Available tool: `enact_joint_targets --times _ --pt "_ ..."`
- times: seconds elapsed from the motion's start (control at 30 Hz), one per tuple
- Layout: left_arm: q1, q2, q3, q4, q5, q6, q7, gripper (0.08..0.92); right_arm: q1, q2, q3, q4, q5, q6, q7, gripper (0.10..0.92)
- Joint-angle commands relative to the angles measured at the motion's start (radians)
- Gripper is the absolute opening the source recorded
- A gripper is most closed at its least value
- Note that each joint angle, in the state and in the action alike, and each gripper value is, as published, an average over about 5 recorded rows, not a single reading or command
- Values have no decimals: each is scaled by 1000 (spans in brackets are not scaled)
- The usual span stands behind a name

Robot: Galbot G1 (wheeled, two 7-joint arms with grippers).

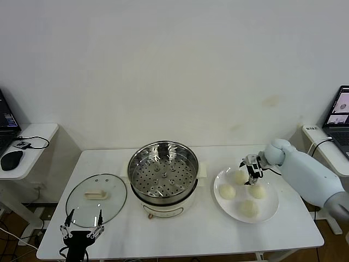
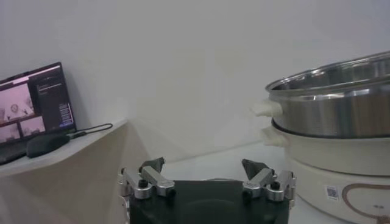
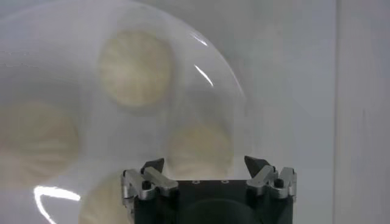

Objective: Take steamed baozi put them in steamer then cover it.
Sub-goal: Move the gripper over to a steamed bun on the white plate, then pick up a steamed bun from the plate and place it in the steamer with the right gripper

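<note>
Several cream-white steamed baozi [image 1: 227, 191] lie on a white plate [image 1: 272, 204] at the table's right. My right gripper [image 1: 252, 173] hangs open over the plate's far side. In the right wrist view its fingers stand wide on either side of one baozi [image 3: 199, 149], above it, with others [image 3: 135, 68] beyond on the plate [image 3: 195, 91]. The steel steamer [image 1: 163, 177] stands uncovered at the table's middle, its perforated tray bare. The glass cover [image 1: 96, 199] lies flat to its left. My left gripper [image 1: 82, 226] waits open at the cover's near edge, holding nothing; beyond the left gripper [image 2: 204, 165] stands the steamer [image 2: 335, 97].
A side shelf at the left holds a laptop [image 2: 33, 100] and a black mouse [image 1: 12, 159]. Another laptop [image 1: 341, 117] stands on a shelf at the far right. The table's front edge runs just below the cover and plate.
</note>
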State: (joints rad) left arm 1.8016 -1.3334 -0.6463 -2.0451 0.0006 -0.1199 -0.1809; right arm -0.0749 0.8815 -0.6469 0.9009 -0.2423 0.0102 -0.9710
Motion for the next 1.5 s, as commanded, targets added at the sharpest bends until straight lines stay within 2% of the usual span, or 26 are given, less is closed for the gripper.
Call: enact_joint_targets --times 0.03,0.63,0.8,0.97,1.1,1.23,1.5 --pt "1 -1 -1 -1 1 -1 0 823 22 38 -28 -50 -10 -6 -2 793" --pt "12 -2 -3 -15 6 -9 -1 823 31 15 -54 -10 -8 -13 -6 605" --pt "14 1 -2 -16 2 -8 0 823 97 -46 -118 102 63 -31 -20 600" --pt "13 9 3 -16 -19 -4 3 823 219 -143 -199 265 181 -63 -30 602" --pt "11 15 8 -18 -32 -3 5 823 339 -183 -263 333 276 -71 -26 602" --pt "10 21 15 -20 -36 -3 8 823 465 -151 -330 333 348 -57 -12 602" --pt "-1 35 12 -19 -64 0 11 823 679 7 -507 314 454 -12 28 604"
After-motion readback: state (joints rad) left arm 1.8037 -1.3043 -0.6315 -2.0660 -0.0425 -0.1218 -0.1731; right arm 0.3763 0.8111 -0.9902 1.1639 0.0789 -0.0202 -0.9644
